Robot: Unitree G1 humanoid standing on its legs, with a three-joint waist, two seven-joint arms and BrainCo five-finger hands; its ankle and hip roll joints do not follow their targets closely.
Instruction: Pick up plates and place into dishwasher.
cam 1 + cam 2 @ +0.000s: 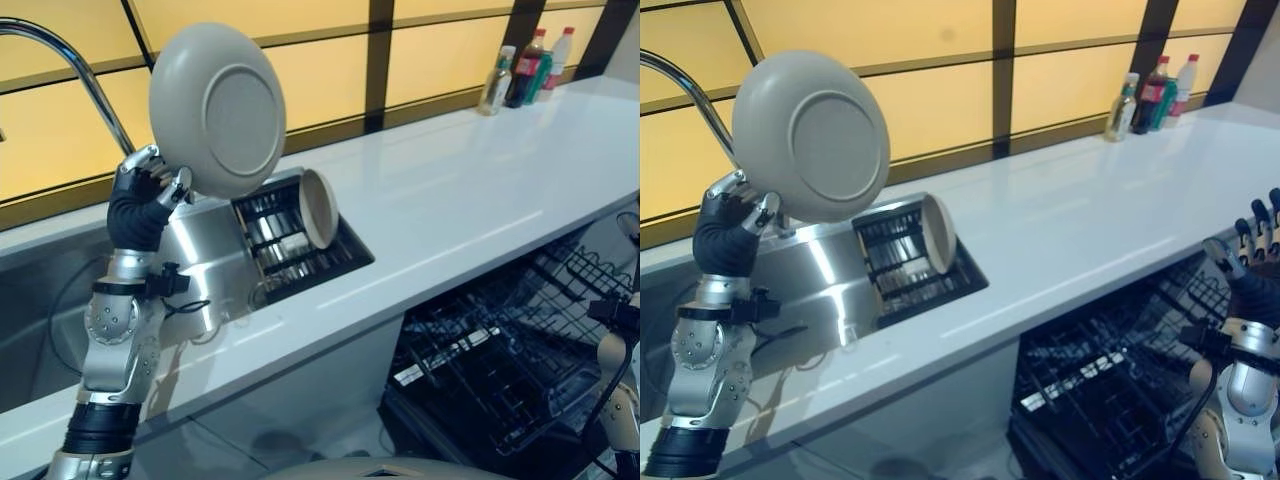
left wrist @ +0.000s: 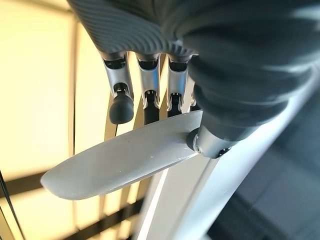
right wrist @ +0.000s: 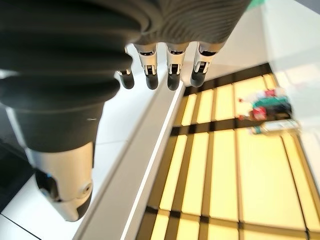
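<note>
Plate [image 1: 217, 108] rides high over the sink [image 1: 200, 250], pinched at its rim by our left hand [image 1: 150, 185], underside facing us, probably lifted clear for the swing toward the dishwasher rack [image 1: 1120, 370]. It looks smooth, round, matte grey. Our right hand [image 1: 1250, 250] waits by the rack, fingers straight. A second dish [image 1: 318, 207] leans in the drainer [image 1: 290, 245].

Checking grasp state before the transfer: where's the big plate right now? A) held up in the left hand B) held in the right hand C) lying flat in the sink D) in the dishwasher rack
A: the left hand pinches the plate by its rim, raised above the sink.
</note>
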